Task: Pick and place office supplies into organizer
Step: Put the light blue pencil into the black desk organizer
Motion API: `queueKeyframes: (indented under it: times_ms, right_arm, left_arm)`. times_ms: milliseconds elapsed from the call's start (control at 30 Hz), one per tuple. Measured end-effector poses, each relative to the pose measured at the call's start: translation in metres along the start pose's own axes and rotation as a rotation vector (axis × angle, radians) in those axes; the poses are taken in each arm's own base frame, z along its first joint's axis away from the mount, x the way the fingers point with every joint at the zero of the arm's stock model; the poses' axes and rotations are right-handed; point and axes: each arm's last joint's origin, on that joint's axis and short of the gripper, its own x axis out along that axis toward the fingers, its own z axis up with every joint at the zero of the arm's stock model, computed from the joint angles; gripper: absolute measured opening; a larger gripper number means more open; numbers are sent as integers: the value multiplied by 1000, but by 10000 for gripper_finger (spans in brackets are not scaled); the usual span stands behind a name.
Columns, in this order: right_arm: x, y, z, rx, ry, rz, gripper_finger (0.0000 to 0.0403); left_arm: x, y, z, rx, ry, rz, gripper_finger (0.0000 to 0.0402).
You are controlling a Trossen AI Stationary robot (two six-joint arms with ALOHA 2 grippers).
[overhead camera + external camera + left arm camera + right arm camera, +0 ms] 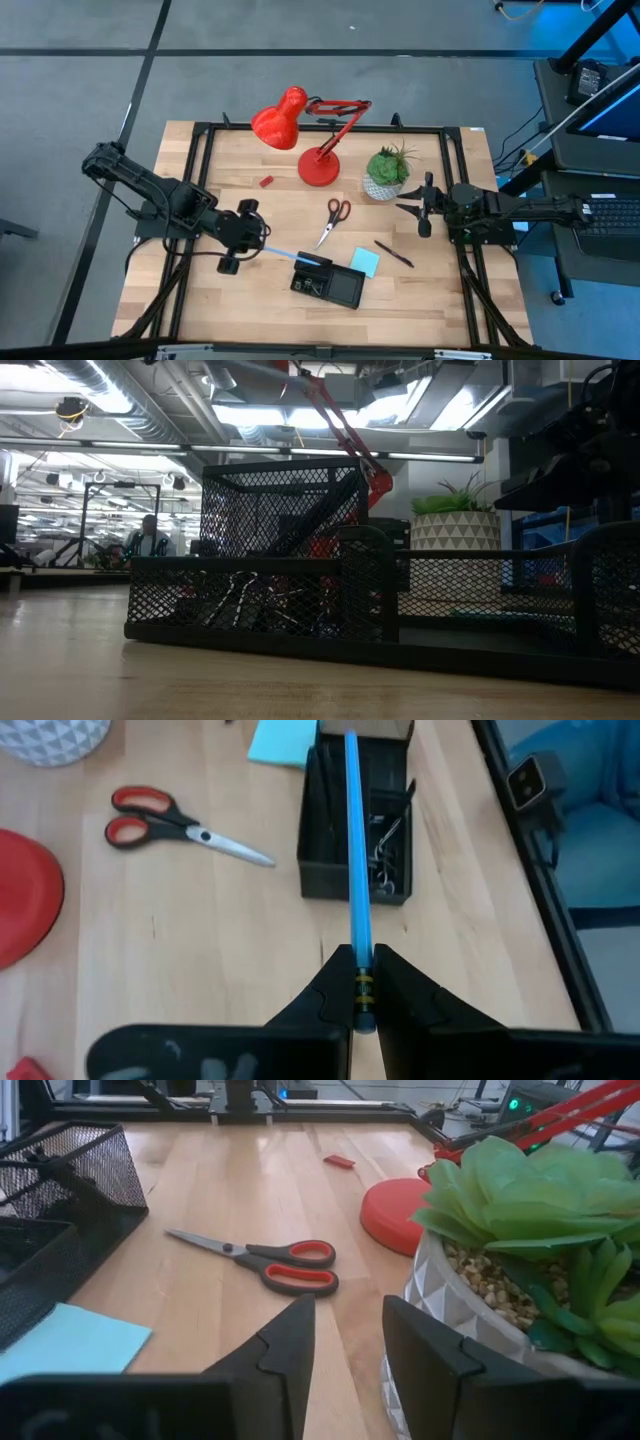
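Light wood table (230, 300) w/ black frame rails; on it: red desk lamp (318, 165) at back centre; potted plant (385, 172) just right of lamp base; tiny red piece (266, 181) left of base; red-handled scissors (333, 219) mid-table; dark pen (394, 253) to right; blue sticky-note pad (364, 262) touching black mesh organizer (328, 284) near front edge.

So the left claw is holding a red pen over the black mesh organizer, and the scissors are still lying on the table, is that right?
Not quite: the pen is blue, not red. The left wrist view shows the left claw shut on a long thin blue pen reaching over the black mesh organizer. The red-handled scissors do lie on the wooden table.
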Motion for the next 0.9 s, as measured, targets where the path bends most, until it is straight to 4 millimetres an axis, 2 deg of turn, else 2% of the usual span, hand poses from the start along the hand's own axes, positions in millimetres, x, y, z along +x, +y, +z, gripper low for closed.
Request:
queueKeyframes:
  times_ms: [267,533,900]
  right_arm:
    - [0,0,0,16,-1,0,123]
    - [0,0,0,1,-1,0,123]
    - [0,0,0,0,-1,0,123]
  left_arm:
    - [6,-1,0,59,27,6,15]
    - [32,-6,3,118,107,6,15]
    - [58,9,7,138,179,42,15]
